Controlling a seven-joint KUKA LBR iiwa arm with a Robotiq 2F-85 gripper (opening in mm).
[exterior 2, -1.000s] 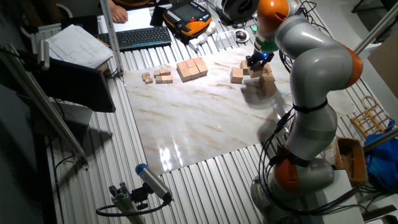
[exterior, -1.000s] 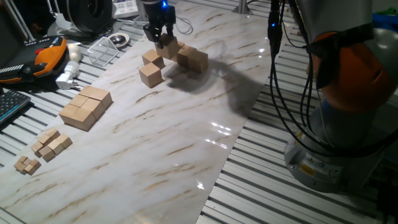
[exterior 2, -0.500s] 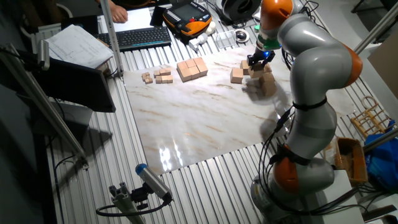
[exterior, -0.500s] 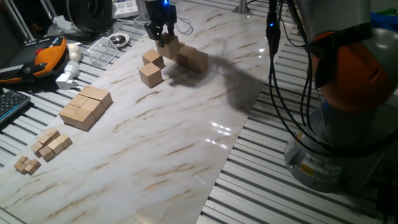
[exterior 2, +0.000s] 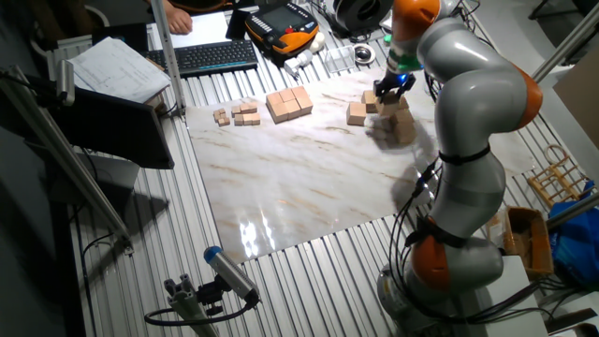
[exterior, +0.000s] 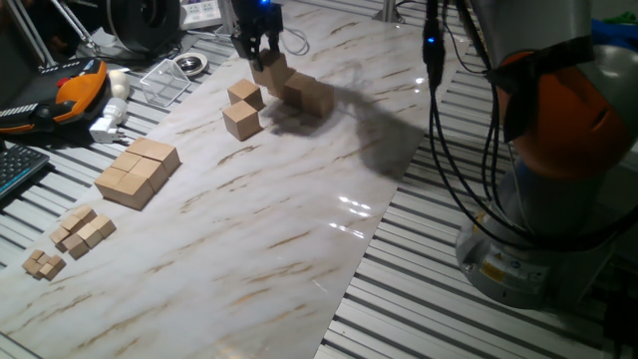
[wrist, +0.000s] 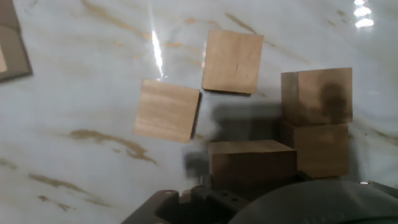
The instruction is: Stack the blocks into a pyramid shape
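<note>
My gripper (exterior: 255, 55) (exterior 2: 387, 88) hangs just above a cluster of blocks (exterior: 307, 95) (exterior 2: 401, 122) at the far side of the marble sheet. The topmost block (exterior: 271, 72) is held between the fingers. In the hand view this near block (wrist: 252, 163) lies by the lower edge. Two blocks (wrist: 317, 96) stand side by side to its right. Two loose blocks (exterior: 244, 93) (exterior: 241, 120) lie on the sheet just left of the cluster. They also show in the hand view (wrist: 165, 111) (wrist: 231, 61). The fingertips show at the lower edge of the hand view.
A flat slab of joined cubes (exterior: 138, 172) (exterior 2: 288, 103) and tiny cubes (exterior: 80, 231) (exterior: 44, 263) lie at the left side of the sheet. An orange pendant (exterior: 70, 90), a clear plastic box (exterior: 164, 80) and a keyboard (exterior 2: 211, 56) lie off the sheet. The robot base (exterior: 558, 199) is at the right.
My gripper has risen a little with the top block of the cluster. The block has moved along with it and the other blocks have not moved.
</note>
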